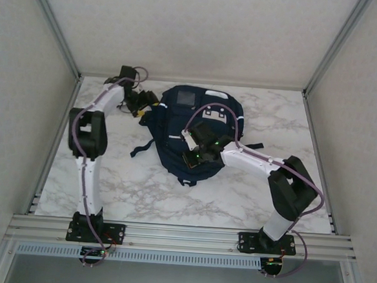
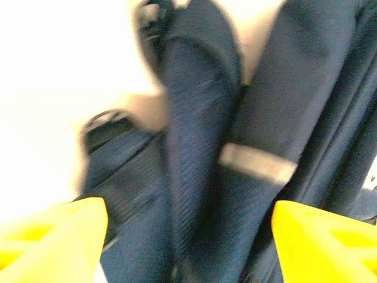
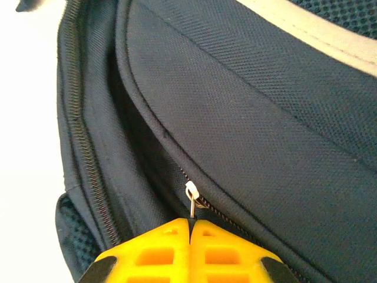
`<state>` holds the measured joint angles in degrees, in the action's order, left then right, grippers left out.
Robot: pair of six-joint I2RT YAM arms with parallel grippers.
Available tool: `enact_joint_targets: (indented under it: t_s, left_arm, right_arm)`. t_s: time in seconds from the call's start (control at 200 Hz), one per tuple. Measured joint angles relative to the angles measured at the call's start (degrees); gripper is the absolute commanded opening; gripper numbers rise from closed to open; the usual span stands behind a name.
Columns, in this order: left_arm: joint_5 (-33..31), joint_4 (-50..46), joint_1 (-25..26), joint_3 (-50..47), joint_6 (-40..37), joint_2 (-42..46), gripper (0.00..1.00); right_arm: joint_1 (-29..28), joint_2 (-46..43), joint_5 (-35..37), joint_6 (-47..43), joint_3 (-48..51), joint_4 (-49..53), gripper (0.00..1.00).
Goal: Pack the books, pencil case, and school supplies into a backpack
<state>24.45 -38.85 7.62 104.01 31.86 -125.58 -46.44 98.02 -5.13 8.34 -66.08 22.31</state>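
top external view: the large navy-blue fabric backpack point(image 1: 199, 126) with thin white stripes lies on the white marble worktop point(image 1: 140, 190), toward the far wall. in the right wrist view my right jaws are clenched on its small metal zip pull point(image 3: 191, 197). my left jaws stand released at the pack's far-left edge, grasping nothing. i judge loading done and zipping left; how much is open i cannot tell.

A white marble-patterned tabletop with grey veins point(image 1: 171, 202) sits inside pale, finely speckled wall panels point(image 1: 196, 32) at the back and both sides. Silver aluminium corner posts point(image 1: 54, 25) rise at the joints, and a ribbed aluminium rail point(image 1: 182, 235) edges the near side. The light is soft and even.
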Motion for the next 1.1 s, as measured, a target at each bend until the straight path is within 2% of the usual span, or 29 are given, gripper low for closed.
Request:
enact_joint_targets:
  t_s: [0.12,0.245,0.39,0.501,0.571,0.656,0.776,1.101]
  left_arm:
    - [-0.85,6.16,1.01,-16.85,3.61,13.14,0.78]
    - [-0.79,12.50,5.86,-28.46,8.96,23.37,0.79]
    - [-1.16,20.83,12.66,-38.58,17.03,27.61,0.78]
    - [-3.52,23.87,16.70,-40.98,20.68,26.75,0.75]
    - [-4.68,24.98,17.99,-40.74,21.86,25.64,0.65]
    - [-5.62,26.27,18.69,-40.54,22.67,24.15,0.33]
    - [-6.19,26.64,19.08,-39.15,21.49,22.62,0.00]
    - [-5.25,25.86,18.95,-37.88,17.97,22.08,0.00]
  right_arm:
    - [-0.07,2.16,0.87,0.04,-1.60,1.27,0.00]
    - [-0.11,2.69,1.07,0.79,-1.88,1.53,0.00]
    - [-0.17,2.89,1.68,2.25,-2.49,2.45,0.00]
    - [-0.33,2.89,2.29,3.06,-3.43,4.70,0.00]
    - [-0.33,2.91,2.51,3.08,-4.37,6.93,0.00]
    - [-0.33,3.15,2.73,3.04,-6.43,10.43,0.00]
    - [-0.33,3.13,5.33,2.80,-7.98,14.03,0.00]
    - [0.79,0.22,13.14,-0.22,-5.40,18.84,0.00]
